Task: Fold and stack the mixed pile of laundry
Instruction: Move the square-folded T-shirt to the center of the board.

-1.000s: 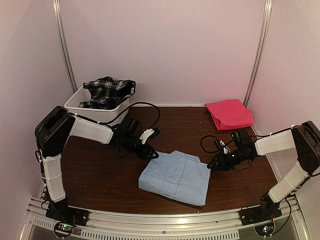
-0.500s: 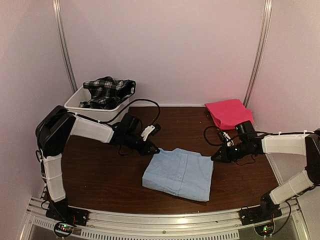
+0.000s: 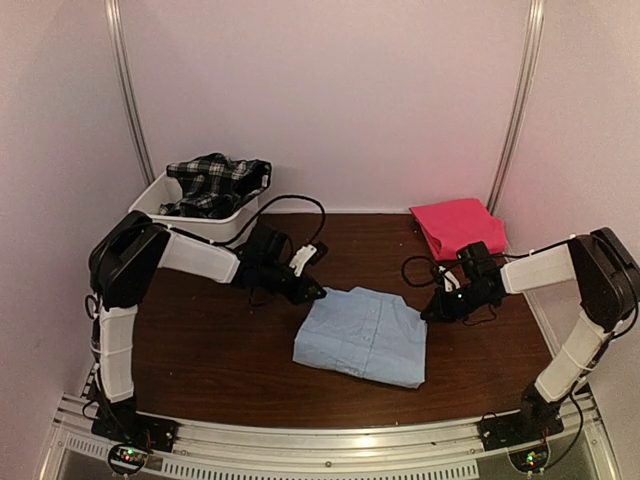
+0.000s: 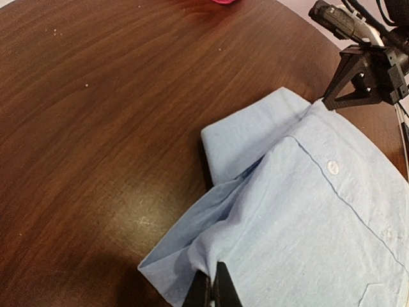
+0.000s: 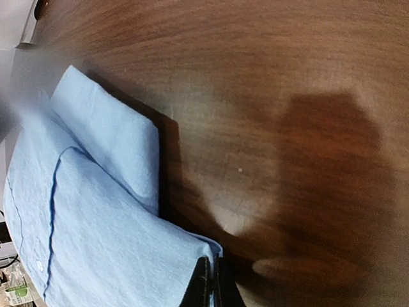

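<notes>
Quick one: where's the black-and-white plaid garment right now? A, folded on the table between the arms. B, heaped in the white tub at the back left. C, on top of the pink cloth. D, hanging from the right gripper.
B: the plaid garment sits heaped in the white tub at the back left, apart from the light blue shirt and the pink cloth.

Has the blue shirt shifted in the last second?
Yes: the blue shirt has slid away from the near rail, toward the pink cloth.
</notes>
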### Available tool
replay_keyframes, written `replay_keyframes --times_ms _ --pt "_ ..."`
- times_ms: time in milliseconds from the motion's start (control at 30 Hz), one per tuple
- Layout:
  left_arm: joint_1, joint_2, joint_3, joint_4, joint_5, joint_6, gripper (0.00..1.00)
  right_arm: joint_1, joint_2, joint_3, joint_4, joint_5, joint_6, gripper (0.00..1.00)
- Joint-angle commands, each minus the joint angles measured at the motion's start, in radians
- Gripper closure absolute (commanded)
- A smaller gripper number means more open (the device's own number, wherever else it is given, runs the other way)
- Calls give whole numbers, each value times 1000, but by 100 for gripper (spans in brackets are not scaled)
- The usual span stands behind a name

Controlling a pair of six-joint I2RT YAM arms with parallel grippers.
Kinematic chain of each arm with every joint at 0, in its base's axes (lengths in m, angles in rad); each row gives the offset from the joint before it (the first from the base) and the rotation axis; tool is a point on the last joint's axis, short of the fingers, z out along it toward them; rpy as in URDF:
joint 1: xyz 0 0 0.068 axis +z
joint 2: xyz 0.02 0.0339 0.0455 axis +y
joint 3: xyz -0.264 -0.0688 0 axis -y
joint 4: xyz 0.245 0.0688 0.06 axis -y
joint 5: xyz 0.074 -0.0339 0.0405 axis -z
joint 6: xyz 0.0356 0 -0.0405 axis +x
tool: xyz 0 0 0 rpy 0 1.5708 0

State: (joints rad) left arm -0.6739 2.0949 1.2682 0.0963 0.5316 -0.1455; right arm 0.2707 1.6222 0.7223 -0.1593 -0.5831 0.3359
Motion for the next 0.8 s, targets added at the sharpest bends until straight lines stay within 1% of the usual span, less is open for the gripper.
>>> replay_keyframes --times_ms 0,100,200,333,400,433,467,500,633,667,700,733,767 --pt "1 0 42 7 -17 28 100 -10 54 41 49 60 -20 100" --pt "-23 -51 41 7 -41 64 100 -10 64 39 41 76 -33 100" --pt "-22 -50 46 41 -77 53 100 -10 70 42 40 89 -39 100" --pt "0 58 103 32 -129 -1 100 -12 72 64 44 114 -42 100" --pt "6 103 102 39 -194 -12 100 -14 79 82 48 127 -44 100" --pt "10 120 100 37 -254 -23 100 -16 85 90 54 131 -44 100" --pt "15 137 97 36 -264 -35 100 -17 95 100 59 138 -43 100" --pt "24 148 91 42 -265 -48 100 -20 106 110 62 140 -41 100" --pt "36 141 84 34 -353 -68 100 -22 142 154 100 119 -33 100" --pt "37 130 85 33 -361 -66 95 -22 145 167 101 114 -30 100" --pt "37 111 84 33 -371 -63 87 -22 142 186 96 106 -30 98" --pt "37 87 82 33 -375 -62 76 -22 136 207 82 97 -35 94" --pt "37 58 78 32 -374 -59 63 -22 122 227 63 92 -40 87"
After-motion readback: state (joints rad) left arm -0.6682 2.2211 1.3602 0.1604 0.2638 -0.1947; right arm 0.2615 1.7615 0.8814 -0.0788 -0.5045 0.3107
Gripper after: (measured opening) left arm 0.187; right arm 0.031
